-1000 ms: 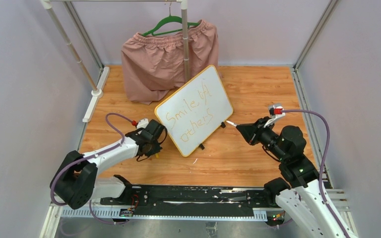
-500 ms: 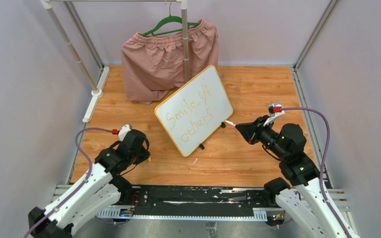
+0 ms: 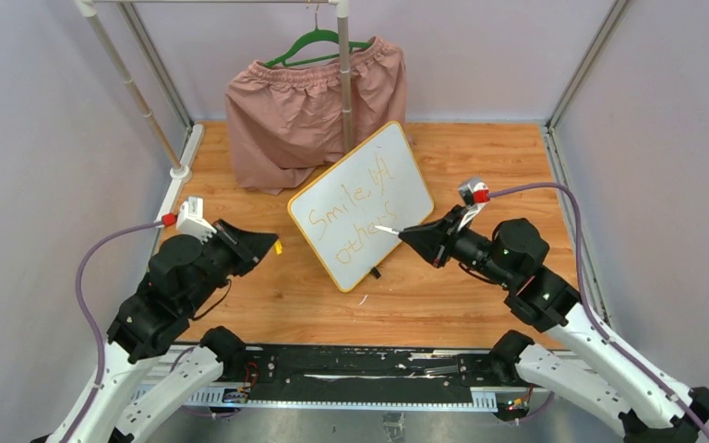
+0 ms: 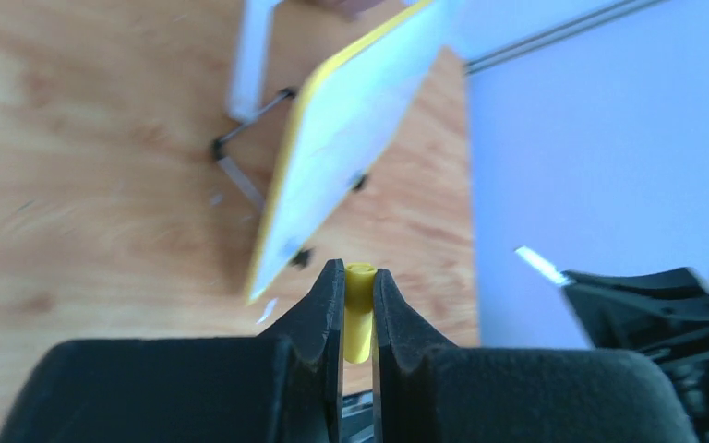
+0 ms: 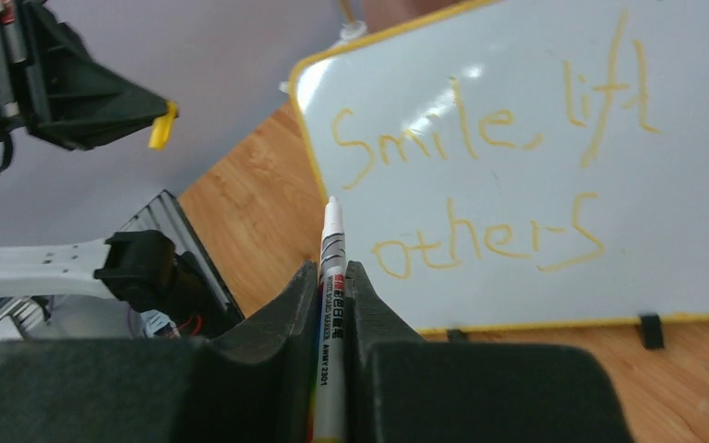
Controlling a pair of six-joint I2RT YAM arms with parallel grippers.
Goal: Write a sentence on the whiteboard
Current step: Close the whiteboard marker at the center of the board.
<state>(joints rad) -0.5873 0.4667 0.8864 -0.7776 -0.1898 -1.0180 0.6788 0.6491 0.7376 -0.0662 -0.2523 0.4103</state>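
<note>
We find the whiteboard (image 3: 362, 205) standing mid-table on its small black feet, leaning back with its face turned up toward the near side, probably so the arms can reach the surface. It sits just in front of the pink shorts (image 3: 314, 106) hanging at the far side. The sentence (image 5: 480, 185) runs across it in two orange lines, reading roughly "Smile lift others".

The right gripper (image 3: 406, 235) is clamped on the marker (image 3: 388, 229), with the barrel running out between the fingers like a held pen. This lets wrist motion steer the tip. The tip points to the left, held out in front of the board.

The left gripper (image 4: 358, 277) is closed on a small yellow cap (image 4: 359, 323), which we take to be the marker's. It hangs left of the board and apart from it, still moving after rising from the table. The wording looks complete or nearly so.
</note>
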